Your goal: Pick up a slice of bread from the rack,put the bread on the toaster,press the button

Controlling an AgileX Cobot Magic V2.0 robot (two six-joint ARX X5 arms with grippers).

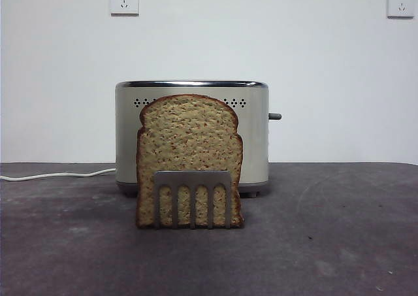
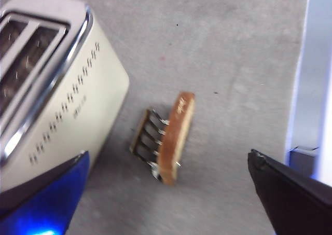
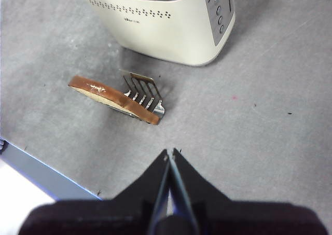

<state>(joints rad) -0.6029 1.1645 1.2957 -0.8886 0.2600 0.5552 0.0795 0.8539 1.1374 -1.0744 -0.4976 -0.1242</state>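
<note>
Fingers of the left gripper (image 2: 166,193) spread wide, those of the right gripper (image 3: 170,153) pressed together, both hang clear above the grey table (image 1: 339,244). Upright in the rack (image 1: 192,198) stands the slice of bread (image 1: 189,139), just before the toaster (image 1: 255,139), whose slots gape bare; the button (image 1: 275,116) juts free.

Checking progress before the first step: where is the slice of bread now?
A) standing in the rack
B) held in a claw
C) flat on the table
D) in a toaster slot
A: the slice of bread stands upright in the rack, in front of the toaster.
</note>
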